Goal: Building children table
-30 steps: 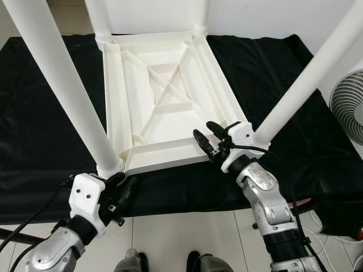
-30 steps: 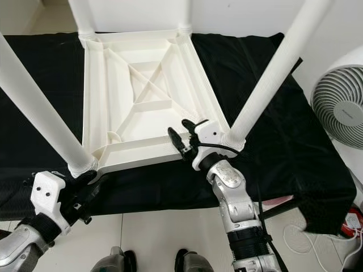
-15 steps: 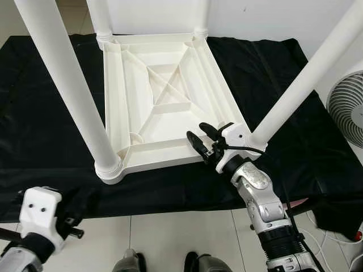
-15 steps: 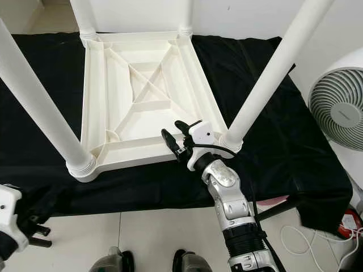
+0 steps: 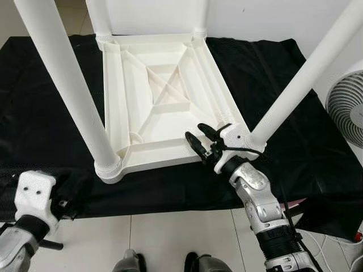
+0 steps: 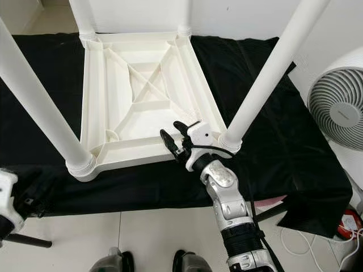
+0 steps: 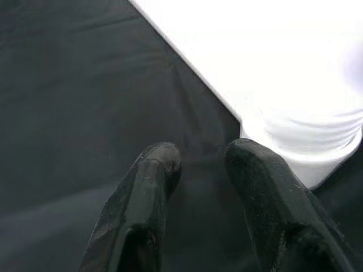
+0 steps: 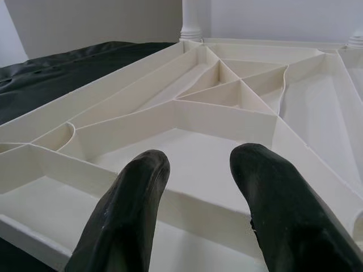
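Ribbed white plastic table (image 5: 159, 96), upturned

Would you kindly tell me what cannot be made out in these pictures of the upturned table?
- Upturned white plastic children's table: the leg tops are cut off by the upper edge in both eye views.
- Near-right leg: its socket joint is partly hidden behind the right gripper.
- Left gripper: in its wrist view the near-left leg base is partly overexposed, some detail lost.
- White fan: cut off by the right edge.
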Tool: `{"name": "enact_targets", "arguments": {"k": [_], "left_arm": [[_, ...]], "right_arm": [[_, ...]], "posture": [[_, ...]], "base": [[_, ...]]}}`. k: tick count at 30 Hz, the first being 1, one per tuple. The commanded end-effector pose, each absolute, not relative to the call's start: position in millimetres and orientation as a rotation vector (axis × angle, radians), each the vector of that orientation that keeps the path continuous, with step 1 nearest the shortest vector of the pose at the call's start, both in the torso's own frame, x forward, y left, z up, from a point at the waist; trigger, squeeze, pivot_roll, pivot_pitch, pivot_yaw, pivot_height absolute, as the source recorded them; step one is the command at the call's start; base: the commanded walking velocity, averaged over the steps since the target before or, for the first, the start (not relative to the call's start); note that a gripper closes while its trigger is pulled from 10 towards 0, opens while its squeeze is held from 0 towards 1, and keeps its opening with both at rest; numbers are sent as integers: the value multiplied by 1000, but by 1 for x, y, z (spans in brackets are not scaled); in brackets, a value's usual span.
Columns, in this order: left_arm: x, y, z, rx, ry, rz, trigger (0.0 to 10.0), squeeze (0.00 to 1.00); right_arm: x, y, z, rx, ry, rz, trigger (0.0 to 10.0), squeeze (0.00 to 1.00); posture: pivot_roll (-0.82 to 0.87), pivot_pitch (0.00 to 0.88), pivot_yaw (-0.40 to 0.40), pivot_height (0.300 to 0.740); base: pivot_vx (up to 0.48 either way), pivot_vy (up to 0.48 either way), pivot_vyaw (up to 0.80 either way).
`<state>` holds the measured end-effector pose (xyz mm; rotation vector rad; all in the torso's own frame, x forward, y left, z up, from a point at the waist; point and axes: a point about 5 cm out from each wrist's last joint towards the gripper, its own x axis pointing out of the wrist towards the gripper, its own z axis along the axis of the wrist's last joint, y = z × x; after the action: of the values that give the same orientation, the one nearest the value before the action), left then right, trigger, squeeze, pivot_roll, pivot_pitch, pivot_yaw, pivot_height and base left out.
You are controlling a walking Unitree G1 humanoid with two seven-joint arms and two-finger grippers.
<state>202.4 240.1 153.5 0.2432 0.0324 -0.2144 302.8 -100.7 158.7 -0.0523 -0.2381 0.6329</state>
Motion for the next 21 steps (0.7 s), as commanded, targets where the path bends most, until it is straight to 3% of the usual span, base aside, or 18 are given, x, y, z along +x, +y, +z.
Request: {"name": "enact_targets", "arguments": {"k": [1,7,11,21], "left_arm": [[203,250,149,248,34,-6,10000,0],[219,243,155,239,-9,21,10000,0],[241,226,161,232,-67,5,10000,0],[250,184,159,169,-86,-143,10000,0]], "right_arm": [[301,-102,155,-50,-231,623,10000,0],[299,-102,155,-41,-235,609,10000,0],[297,-99,155,-31,-241,601,10000,0],[298,-100,155,-26,-245,578,10000,0]], "posture": [[52,166,-9,740],[43,163,-4,740],[30,160,3,740],[21,161,7,740]], "base": [[0,0,0],[0,0,0],[0,0,0],[0,0,0]]}}
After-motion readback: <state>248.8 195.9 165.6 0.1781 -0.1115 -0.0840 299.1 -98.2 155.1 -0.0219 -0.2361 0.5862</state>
